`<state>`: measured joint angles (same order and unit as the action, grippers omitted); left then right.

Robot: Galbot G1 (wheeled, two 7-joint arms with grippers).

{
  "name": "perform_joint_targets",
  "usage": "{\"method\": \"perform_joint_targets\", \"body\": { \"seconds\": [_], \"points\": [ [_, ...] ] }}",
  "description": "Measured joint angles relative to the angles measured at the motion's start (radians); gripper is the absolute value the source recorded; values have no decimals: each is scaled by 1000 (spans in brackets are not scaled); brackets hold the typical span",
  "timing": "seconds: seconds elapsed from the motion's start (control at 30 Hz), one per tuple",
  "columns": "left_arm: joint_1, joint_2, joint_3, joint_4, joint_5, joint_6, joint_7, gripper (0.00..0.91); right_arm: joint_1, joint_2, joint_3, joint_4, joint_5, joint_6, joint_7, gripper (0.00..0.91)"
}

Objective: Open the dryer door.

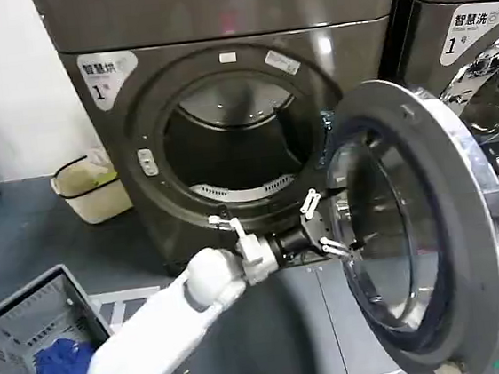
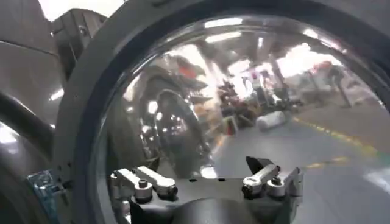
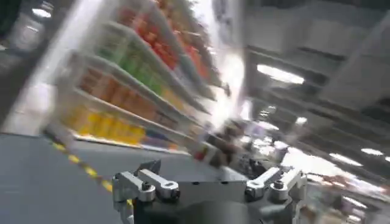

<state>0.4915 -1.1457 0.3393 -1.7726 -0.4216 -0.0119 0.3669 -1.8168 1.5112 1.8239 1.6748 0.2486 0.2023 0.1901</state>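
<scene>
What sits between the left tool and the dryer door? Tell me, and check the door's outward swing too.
Nothing visible. The left tool, open, sits right at the grey inner face of the dryer door, by its clear bowl. The door already stands wide open; beyond it, close by, is the second machine's chrome-ringed door.

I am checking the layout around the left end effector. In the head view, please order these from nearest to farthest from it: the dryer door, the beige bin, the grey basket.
1. dryer door: right beside the left end effector.
2. grey basket: lower left corner.
3. beige bin: far left, by the wall.
</scene>
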Motion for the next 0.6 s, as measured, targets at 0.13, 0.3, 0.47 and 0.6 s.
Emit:
{"method": "perform_joint_targets", "body": {
  "seconds": [0.13,0.3,0.47,0.6],
  "points": [
    [-16,-31,6,28,18,1,-30,907,12,32,25,-3,-16,-64,116,907],
    [-35,-82,7,74,22,-1,-53,907,17,60,69,-8,-47,-135,220,907],
    [-52,-119,10,109,21,-1,-57,907,19,88,108,-5,-77,-142,264,907],
    [-71,-151,16,143,29,-1,-66,907,21,98,129,-4,-78,-137,281,907]
  ]
}}
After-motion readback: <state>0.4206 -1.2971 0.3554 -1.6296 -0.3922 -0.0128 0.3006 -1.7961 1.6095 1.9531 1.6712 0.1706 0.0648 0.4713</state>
